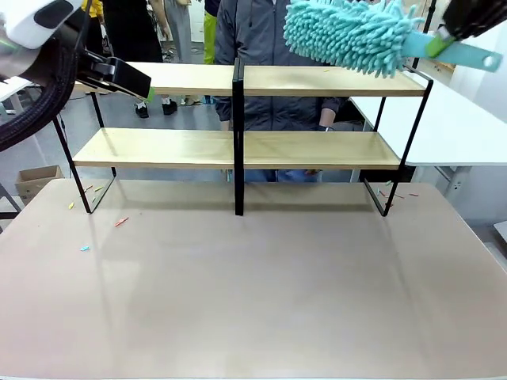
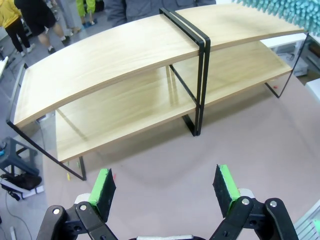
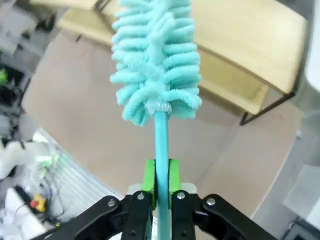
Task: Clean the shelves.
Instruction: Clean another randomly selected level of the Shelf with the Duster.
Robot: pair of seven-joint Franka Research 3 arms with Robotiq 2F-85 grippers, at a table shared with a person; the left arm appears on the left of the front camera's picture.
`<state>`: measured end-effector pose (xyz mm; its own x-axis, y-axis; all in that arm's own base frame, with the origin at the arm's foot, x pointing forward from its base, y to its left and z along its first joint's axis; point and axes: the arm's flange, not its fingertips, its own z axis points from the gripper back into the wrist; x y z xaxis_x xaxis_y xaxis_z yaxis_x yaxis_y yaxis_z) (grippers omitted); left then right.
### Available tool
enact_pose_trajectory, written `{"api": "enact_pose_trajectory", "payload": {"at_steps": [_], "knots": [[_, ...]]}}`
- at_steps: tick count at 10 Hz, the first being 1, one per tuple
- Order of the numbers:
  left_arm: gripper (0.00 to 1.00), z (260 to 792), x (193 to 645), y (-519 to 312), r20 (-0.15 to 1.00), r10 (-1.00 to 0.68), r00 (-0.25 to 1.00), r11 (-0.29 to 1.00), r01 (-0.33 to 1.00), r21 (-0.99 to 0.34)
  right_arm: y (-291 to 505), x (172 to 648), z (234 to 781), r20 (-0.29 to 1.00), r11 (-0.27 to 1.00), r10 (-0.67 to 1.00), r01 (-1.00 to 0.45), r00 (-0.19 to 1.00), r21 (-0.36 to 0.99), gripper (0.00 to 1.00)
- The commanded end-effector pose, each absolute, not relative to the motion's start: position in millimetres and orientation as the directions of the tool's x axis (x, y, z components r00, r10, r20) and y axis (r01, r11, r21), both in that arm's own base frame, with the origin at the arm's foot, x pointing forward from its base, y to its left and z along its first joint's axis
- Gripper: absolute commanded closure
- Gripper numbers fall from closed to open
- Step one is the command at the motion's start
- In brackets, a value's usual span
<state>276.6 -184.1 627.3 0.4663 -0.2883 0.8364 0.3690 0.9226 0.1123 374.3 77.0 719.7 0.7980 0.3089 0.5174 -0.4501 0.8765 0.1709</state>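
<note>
The shelves (image 1: 198, 148) are a two-tier rack of light-wood boards on a thin black frame, standing across the far half of the beige table; they also fill the upper part of the left wrist view (image 2: 125, 55). A teal fluffy duster (image 1: 348, 33) hovers over the right end of the top board. My right gripper (image 3: 160, 175) is shut on the duster's teal handle (image 3: 161, 145), with the duster head (image 3: 155, 55) pointing away over the rack. My left gripper (image 2: 165, 187) hangs open and empty above the table, in front of the rack; it sits at the rack's upper left end (image 1: 139, 85).
Small coloured scraps (image 1: 120, 222) lie on the beige tabletop (image 1: 253, 293) near the rack's left foot, and a few near its right foot (image 1: 394, 194). A person (image 1: 269, 32) stands behind the rack. A white table (image 1: 451, 127) stands at the right.
</note>
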Motion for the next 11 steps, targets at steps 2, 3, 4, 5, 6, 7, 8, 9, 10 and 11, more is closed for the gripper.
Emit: {"api": "enact_pose_trajectory", "payload": {"at_steps": [2, 3, 4, 5, 6, 7, 8, 9, 10, 11], "knots": [[0.00, 628, 276, -183, 0.840, -0.288, 0.460, 0.924, 0.363, 0.119, 116, 420, 740, 0.457, 0.966, 0.097, -0.195, 0.884, 0.171, 0.88], [0.00, 628, 276, -183, 0.840, -0.288, 0.460, 0.924, 0.363, 0.119, 124, 434, 736, 0.414, 0.976, 0.060, -0.141, 0.908, 0.167, 0.88], [0.00, 628, 276, -183, 0.840, -0.288, 0.460, 0.924, 0.363, 0.119, 131, 450, 733, 0.381, 0.979, 0.055, -0.124, 0.923, 0.160, 0.88], [0.00, 628, 276, -183, 0.840, -0.288, 0.460, 0.924, 0.363, 0.119, 132, 459, 732, 0.361, 0.980, 0.047, -0.112, 0.932, 0.163, 0.88], [0.00, 628, 276, -183, 0.840, -0.288, 0.460, 0.924, 0.363, 0.119, 133, 465, 731, 0.354, 0.980, 0.049, -0.113, 0.934, 0.163, 0.88], [0.00, 628, 276, -183, 0.840, -0.288, 0.460, 0.924, 0.363, 0.119, 135, 468, 730, 0.347, 0.981, 0.046, -0.108, 0.937, 0.162, 0.88], [0.00, 628, 276, -183, 0.840, -0.288, 0.460, 0.924, 0.363, 0.119, 133, 468, 728, 0.331, 0.986, 0.019, -0.072, 0.943, 0.150, 0.88], [0.00, 628, 276, -183, 0.840, -0.288, 0.460, 0.924, 0.363, 0.119, 127, 463, 728, 0.300, 0.991, -0.043, 0.003, 0.953, 0.132, 0.88], [0.00, 628, 276, -183, 0.840, -0.288, 0.460, 0.924, 0.363, 0.119, 116, 455, 727, 0.235, 0.982, -0.189, 0.183, 0.954, 0.045, 0.88], [0.00, 628, 276, -183, 0.840, -0.288, 0.460, 0.924, 0.363, 0.119, 105, 446, 726, 0.226, 0.939, -0.341, 0.342, 0.912, 0.039, 0.88]]}}
